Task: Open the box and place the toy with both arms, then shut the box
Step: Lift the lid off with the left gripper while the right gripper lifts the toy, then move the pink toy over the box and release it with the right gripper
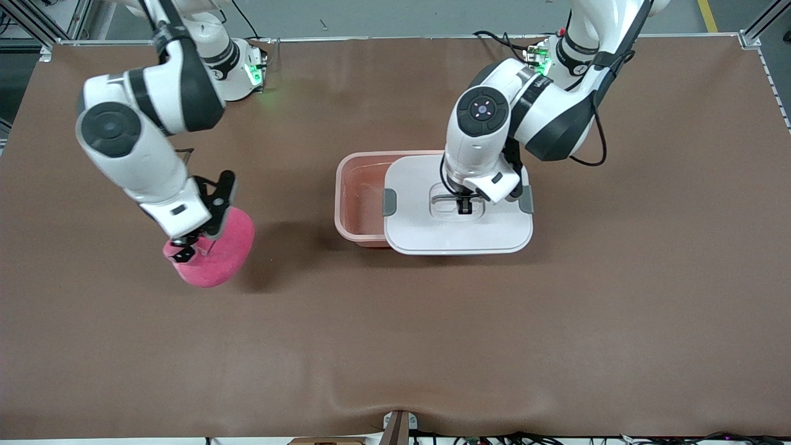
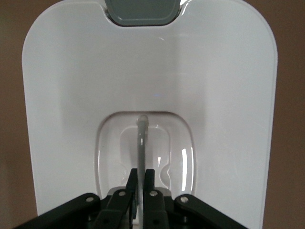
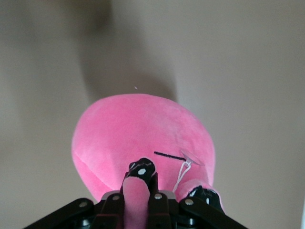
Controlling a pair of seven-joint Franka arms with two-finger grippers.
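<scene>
brown bench point(image 1: 395, 340) fills the front view: left end effector point(image 1: 465, 207) pinches the white lid point(image 1: 457, 238), shifted off the pink box point(image 1: 358, 191). at nine o'clock of the box, right end effector point(image 1: 185, 250) holds the toy point(image 1: 225, 256) aloft. left wrist view: fingers point(image 2: 131, 183) clamped on the lid's handle point(image 2: 142, 138). right wrist view: fingers point(image 3: 142, 169) grip a toy ear point(image 3: 136, 200).

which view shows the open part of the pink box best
Front view: the box shows its uncovered end, the lid shifted toward the left arm's end. Left wrist view shows only the lid; right wrist view shows none of it.
</scene>
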